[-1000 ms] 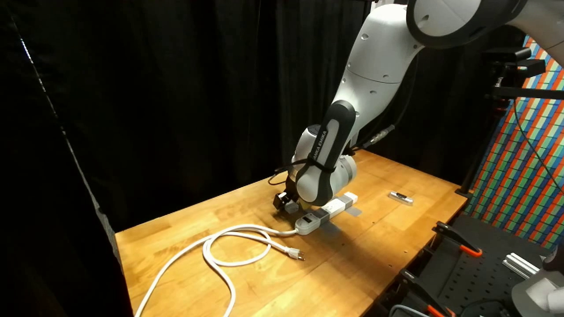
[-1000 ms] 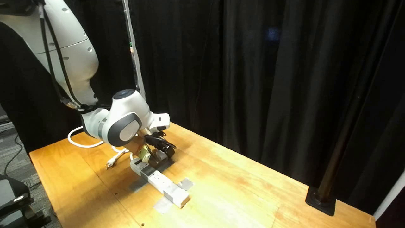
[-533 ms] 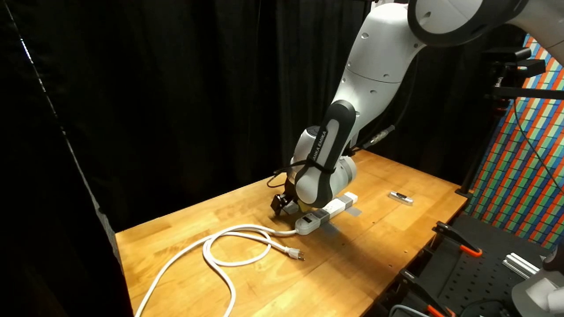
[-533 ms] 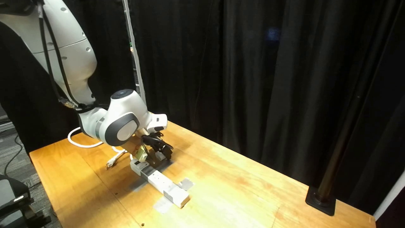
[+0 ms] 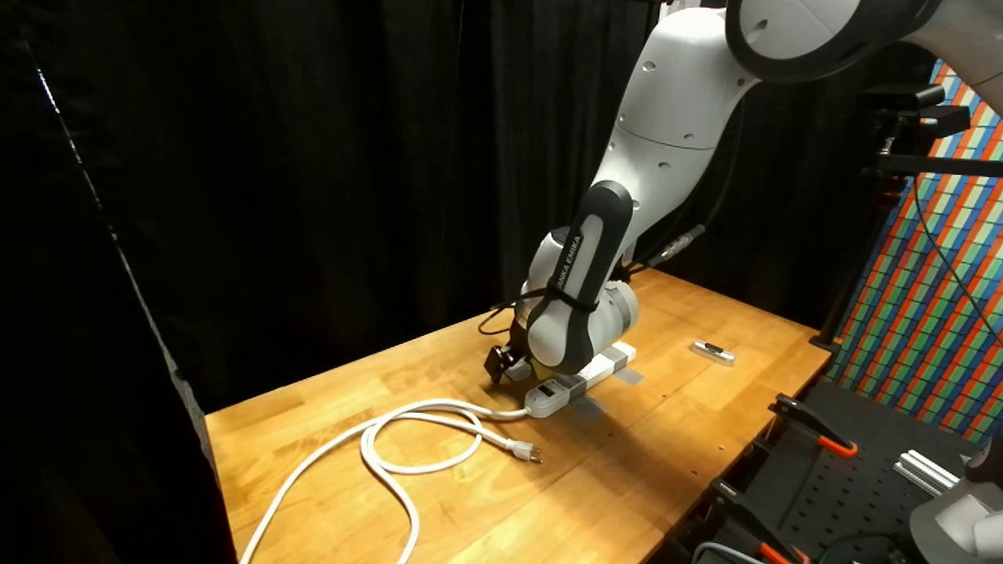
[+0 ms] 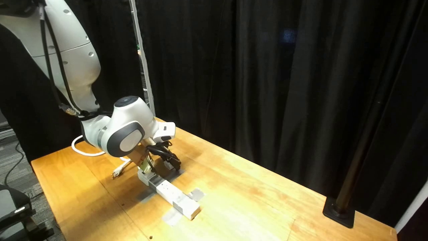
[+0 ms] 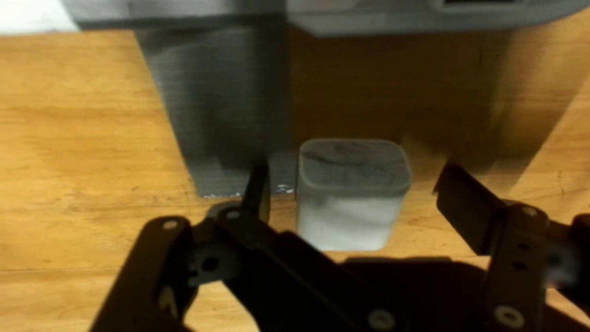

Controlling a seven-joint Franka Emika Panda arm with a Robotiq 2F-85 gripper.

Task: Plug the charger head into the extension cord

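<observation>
Gripper (image 7: 354,185): about as high as a second ago, jaws apart.
Charger (image 7: 355,212): on the table (image 6: 267,201), between the jaws, a gap either side.
Strip (image 6: 170,193): near the charger, not touching; grasp looks close, plugging not begun.

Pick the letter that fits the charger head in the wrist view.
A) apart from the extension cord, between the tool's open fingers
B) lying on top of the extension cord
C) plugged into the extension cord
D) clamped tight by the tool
A: gaps show between the charger head and both fingers of the tool, and tabletop shows between it and the extension cord.
</observation>
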